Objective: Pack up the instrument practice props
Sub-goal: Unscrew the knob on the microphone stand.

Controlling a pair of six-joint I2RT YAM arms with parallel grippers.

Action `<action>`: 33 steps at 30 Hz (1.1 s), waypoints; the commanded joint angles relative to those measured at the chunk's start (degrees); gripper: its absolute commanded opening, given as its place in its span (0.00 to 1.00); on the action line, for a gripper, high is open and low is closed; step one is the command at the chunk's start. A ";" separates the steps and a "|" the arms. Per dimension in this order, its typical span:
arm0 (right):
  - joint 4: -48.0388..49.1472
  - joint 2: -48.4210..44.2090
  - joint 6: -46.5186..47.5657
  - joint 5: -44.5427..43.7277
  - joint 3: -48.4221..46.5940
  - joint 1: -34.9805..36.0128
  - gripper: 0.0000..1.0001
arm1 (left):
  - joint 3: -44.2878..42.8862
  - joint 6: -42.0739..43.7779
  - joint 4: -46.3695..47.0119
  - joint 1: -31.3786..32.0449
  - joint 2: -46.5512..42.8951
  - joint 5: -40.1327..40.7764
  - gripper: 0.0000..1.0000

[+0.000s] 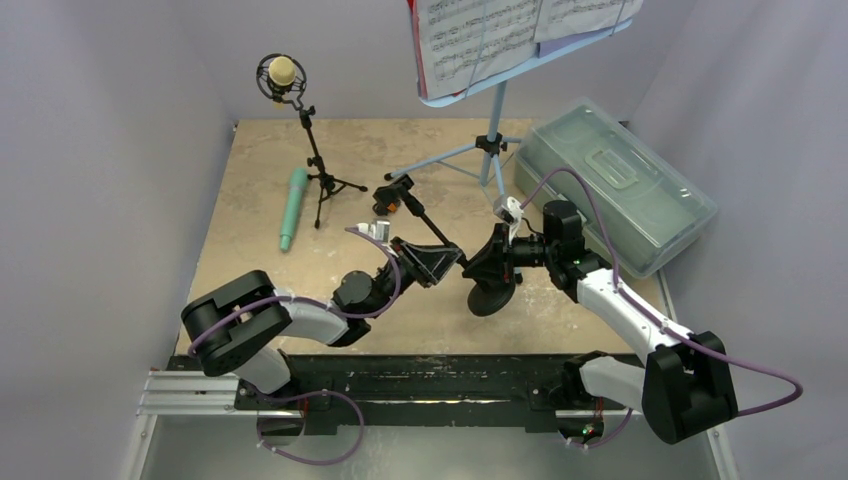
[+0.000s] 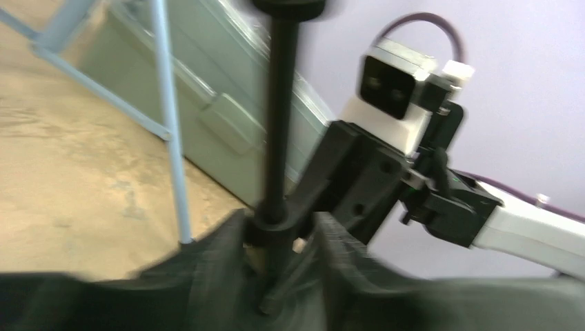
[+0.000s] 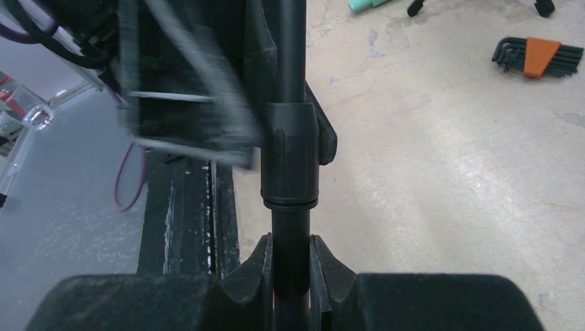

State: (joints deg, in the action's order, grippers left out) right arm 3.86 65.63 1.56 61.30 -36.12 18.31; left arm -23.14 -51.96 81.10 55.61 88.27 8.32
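The black round-base pole (image 1: 432,228) is held tilted above the middle of the table, its round base (image 1: 488,298) nearest me. My left gripper (image 1: 428,262) is closing on the pole's shaft; in the left wrist view (image 2: 279,269) its blurred jaws close around the pole's collar (image 2: 276,221). My right gripper (image 1: 497,262) is shut on the pole just above the base, and in the right wrist view (image 3: 290,276) its fingers pinch the shaft (image 3: 290,145). The beige microphone (image 1: 282,73) stands on its black tripod (image 1: 322,180). The teal microphone (image 1: 292,208) lies flat. The light-blue music rack (image 1: 492,125) holds music sheets (image 1: 500,35).
The translucent grey-green box (image 1: 615,180) sits closed at the right, beside the rack's legs. An orange-and-black hex key set (image 3: 534,55) lies on the table near the pole's far end. Grey walls close in the left, back and right sides.
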 commanded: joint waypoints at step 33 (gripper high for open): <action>4.67 -1.53 -0.47 5.89 -1.60 -0.76 0.00 | -7.11 17.28 -37.30 11.76 -24.14 9.51 0.82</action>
State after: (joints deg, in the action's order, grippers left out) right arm 3.16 66.00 -0.80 54.37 -36.10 17.67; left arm -40.18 -46.74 16.75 67.85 72.20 31.66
